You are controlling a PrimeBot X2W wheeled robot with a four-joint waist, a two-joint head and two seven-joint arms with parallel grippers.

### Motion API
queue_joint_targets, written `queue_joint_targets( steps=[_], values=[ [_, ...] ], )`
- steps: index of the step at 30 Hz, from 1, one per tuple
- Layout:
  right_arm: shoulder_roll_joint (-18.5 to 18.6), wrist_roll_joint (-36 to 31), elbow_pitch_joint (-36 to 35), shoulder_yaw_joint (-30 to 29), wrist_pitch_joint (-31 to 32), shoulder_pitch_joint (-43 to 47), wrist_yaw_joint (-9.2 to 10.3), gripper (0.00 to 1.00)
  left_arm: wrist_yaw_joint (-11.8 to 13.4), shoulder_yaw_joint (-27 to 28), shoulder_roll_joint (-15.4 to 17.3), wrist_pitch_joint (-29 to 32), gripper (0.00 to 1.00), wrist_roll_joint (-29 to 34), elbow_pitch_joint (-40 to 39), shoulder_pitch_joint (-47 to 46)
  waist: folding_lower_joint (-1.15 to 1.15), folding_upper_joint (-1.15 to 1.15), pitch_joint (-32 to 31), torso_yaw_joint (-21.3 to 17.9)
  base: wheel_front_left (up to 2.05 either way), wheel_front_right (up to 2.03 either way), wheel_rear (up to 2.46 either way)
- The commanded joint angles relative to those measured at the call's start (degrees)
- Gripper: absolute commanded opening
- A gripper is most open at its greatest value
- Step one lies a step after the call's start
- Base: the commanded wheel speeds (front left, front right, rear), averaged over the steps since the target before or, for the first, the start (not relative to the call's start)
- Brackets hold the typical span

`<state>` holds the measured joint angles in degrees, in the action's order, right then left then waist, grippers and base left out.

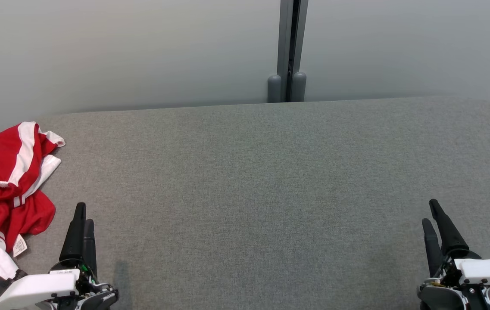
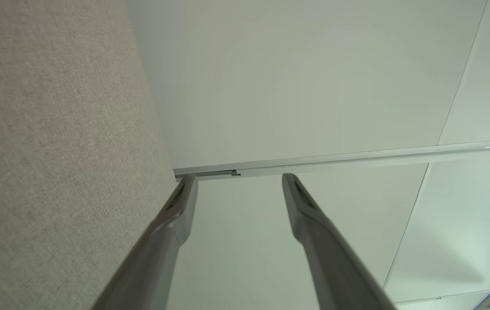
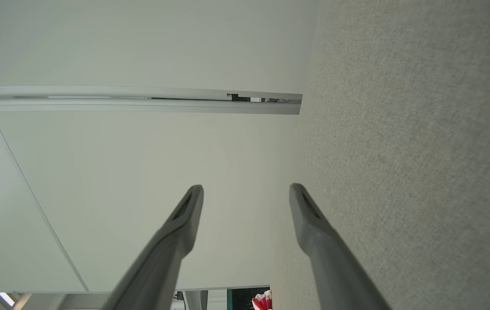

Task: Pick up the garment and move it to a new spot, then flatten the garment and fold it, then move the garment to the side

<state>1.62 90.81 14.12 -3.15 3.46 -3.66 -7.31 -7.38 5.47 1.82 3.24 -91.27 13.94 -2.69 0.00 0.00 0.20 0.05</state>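
At the lower left of the head view, the left tool (image 1: 84, 213) points up the frame with its dark fingers over the grey bench (image 1: 270, 193). In the left wrist view the left tool (image 2: 238, 177) has its two fingers spread apart with nothing between them. At the lower right of the head view the right tool (image 1: 429, 211) stands in the same manner. The right wrist view shows the right tool (image 3: 246, 187) with its fingers parted as well and nothing held.

The garment (image 1: 3, 181) lies crumpled at the left edge of the head view, on the bench's left end and partly cut off by the frame. It is red with white stripes and white panels, and a small white label (image 1: 20, 246) hangs at its lower hem. The left tool's fingers are just beside it to the right, apart from the red cloth. The white wrist housing sits in front of the white cloth at the bottom corner, and whether they touch I cannot tell. A scrap of the garment (image 3: 263, 301) also shows at the bottom of the right wrist view, far off along the bench edge.

The bench runs bare across the middle of the frame to its rounded far corners. Behind it rise pale wall panels (image 1: 120, 51), joined by a grey upright post (image 1: 288, 47) right of centre at the top, with two rounded caps (image 1: 287, 88) at its foot.
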Motion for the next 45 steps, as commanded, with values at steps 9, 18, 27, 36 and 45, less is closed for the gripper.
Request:
queue_joint_targets(
  steps=[9,18,27,36,45],
  values=[
    [0.69,-7.17,-3.27,1.45,-2.95,-2.57,-0.13,1.00,-0.06,-0.14,0.68,-2.78,1.00,7.49,-3.52,-1.33,0.00,0.00,-0.01,-0.02,0.00,0.00,0.00],
    [0.77,-15.10,-4.77,3.07,-5.03,-3.11,-0.15,1.00,-0.07,-0.17,0.75,-4.84,1.00,16.33,-4.53,-1.19,0.00,0.00,0.11,0.05,0.00,0.00,0.00],
    [1.20,-26.01,-4.83,5.04,-6.92,-3.69,-0.16,1.00,0.71,-0.18,0.82,-6.72,1.00,27.46,-5.07,-0.87,0.00,0.00,0.08,0.14,0.00,0.00,0.00],
    [1.51,-39.39,-5.59,6.56,-8.66,-3.85,-0.18,1.00,2.11,-1.23,0.87,-8.43,1.00,39.88,-5.79,0.06,0.00,0.00,0.12,0.05,0.00,0.00,0.00],
    [1.53,-48.50,-5.13,7.68,-10.05,-4.02,-0.19,1.00,3.23,-1.58,0.92,-9.85,1.00,48.85,-6.07,0.36,0.00,0.00,0.06,0.07,0.00,0.00,0.00]
  ],
)
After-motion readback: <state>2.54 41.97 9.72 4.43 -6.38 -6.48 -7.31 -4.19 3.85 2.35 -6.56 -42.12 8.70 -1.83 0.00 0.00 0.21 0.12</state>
